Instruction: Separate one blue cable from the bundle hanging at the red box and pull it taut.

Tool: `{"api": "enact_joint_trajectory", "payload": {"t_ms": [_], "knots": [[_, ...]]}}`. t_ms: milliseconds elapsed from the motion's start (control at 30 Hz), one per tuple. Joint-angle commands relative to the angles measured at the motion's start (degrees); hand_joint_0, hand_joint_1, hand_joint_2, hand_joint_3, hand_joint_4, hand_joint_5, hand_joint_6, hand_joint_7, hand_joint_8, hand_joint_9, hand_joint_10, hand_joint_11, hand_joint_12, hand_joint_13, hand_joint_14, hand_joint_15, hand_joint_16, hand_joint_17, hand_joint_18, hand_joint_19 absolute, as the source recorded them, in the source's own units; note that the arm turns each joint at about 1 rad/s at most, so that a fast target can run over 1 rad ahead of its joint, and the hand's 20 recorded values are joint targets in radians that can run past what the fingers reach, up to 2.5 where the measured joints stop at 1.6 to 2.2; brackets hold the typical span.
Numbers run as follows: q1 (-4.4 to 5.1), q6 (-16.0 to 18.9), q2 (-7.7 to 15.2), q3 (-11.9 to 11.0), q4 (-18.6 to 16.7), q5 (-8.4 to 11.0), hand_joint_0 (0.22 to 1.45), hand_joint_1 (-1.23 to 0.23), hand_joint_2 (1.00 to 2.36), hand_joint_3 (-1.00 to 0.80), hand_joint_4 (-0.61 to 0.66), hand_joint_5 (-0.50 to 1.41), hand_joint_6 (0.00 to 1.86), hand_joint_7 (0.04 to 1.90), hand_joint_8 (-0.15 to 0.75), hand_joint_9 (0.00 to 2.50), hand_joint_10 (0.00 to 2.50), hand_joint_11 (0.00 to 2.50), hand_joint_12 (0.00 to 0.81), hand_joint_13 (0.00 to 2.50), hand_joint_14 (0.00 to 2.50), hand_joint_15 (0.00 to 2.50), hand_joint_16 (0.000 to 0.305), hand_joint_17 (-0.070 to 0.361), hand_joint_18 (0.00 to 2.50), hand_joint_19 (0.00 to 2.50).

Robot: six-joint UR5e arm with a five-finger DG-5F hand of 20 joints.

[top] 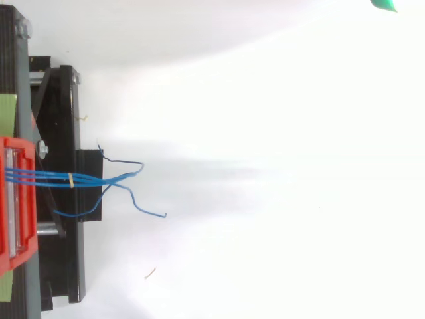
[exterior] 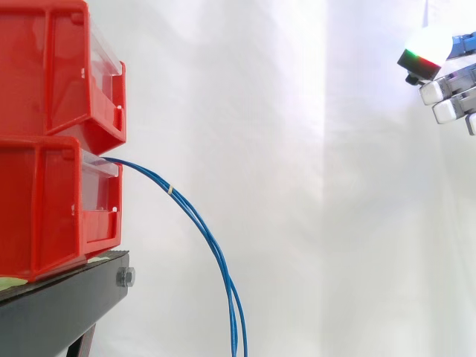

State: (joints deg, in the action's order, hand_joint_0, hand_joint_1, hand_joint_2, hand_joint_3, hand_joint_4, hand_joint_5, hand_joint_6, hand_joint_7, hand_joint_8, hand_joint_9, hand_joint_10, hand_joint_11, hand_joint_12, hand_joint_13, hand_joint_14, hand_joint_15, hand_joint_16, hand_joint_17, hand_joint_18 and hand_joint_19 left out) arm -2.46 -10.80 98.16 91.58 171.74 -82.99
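The hand (exterior: 448, 88) comes in at the upper right edge of the side view. It shows one pad (exterior: 425, 53) glowing white, with green and red along its lower rim, and silver links under it. Most of the hand is cut off by the edge, so I cannot tell whether it is released or clenched. The part in view touches nothing and has only the white curtain (exterior: 297, 149) around it. In the top view a green glow of the hand (top: 385, 5) sits in the top right corner, well apart from the work.

The blue cables (exterior: 212, 245) hang far to the left of the hand. They leave the front of the lower bin (exterior: 44, 216), which sits under the upper bin (exterior: 52, 67) on the black stand (exterior: 52, 312). A yellowish band (exterior: 170, 190) ties them just beyond the bin. From there they arc down together to the bottom edge. From above, the cables run side by side to the band, then splay apart past the stand. One end bends up, one kinks down and right, and one loops back toward the stand.
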Motion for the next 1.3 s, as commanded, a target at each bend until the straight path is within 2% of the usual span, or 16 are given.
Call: {"api": "enact_joint_trajectory", "payload": {"t_ms": [0,233,633,767,900,1000,1200,1233,1267], "knots": [[0.0,0.0,0.0,0.0,0.0,0.02,0.5,-0.55,1.0,-0.5,0.17,-0.21,0.5,0.86,0.27,0.5,0.01,0.39,0.368,0.53,0.01,0.3,0.067,0.152,0.49,0.53],[0.09,0.0,0.0,0.0,0.1,-0.06,0.51,-0.61,1.0,-0.5,0.16,-0.21,0.5,0.86,0.267,0.51,0.01,0.39,0.363,0.53,0.01,0.3,0.057,0.128,0.52,0.57],[0.18,-0.3,0.0,0.0,1.1,0.11,0.51,-0.64,1.0,-0.5,0.17,-0.21,0.5,0.86,0.27,0.51,0.01,0.38,0.365,0.53,0.01,0.3,0.055,0.124,0.52,0.55],[0.44,-2.1,0.0,0.0,1.1,1.08,0.5,-0.63,1.0,-0.5,0.17,-0.21,0.5,0.86,0.273,0.52,0.01,0.39,0.367,0.53,0.01,0.29,0.055,0.124,0.52,0.55],[1.05,-5.3,0.4,0.0,0.5,3.98,0.5,-0.62,1.0,-0.5,0.17,-0.21,0.5,0.86,0.275,0.52,0.01,0.38,0.37,0.54,0.01,0.29,0.055,0.124,0.53,0.55],[1.41,-6.0,0.4,0.0,0.2,5.03,0.5,-0.62,1.0,-0.5,0.18,-0.21,0.5,0.86,0.275,0.52,0.01,0.38,0.371,0.54,0.01,0.3,0.055,0.124,0.53,0.55],[2.72,-7.6,0.4,0.0,-1.7,7.23,0.5,-0.61,1.0,-0.5,0.18,-0.21,0.5,0.86,0.277,0.53,0.01,0.38,0.372,0.54,0.01,0.29,0.055,0.124,0.52,0.55],[3.08,-8.4,0.8,0.0,-1.8,8.2,0.5,-0.61,1.0,-0.5,0.17,-0.21,0.5,0.86,0.275,0.53,0.01,0.38,0.372,0.54,0.01,0.29,0.055,0.124,0.52,0.55],[3.34,-8.6,1.2,0.0,-1.7,8.37,0.5,-0.61,1.0,-0.5,0.18,-0.21,0.5,0.86,0.275,0.53,0.01,0.39,0.372,0.54,0.01,0.3,0.055,0.124,0.52,0.55]]}}
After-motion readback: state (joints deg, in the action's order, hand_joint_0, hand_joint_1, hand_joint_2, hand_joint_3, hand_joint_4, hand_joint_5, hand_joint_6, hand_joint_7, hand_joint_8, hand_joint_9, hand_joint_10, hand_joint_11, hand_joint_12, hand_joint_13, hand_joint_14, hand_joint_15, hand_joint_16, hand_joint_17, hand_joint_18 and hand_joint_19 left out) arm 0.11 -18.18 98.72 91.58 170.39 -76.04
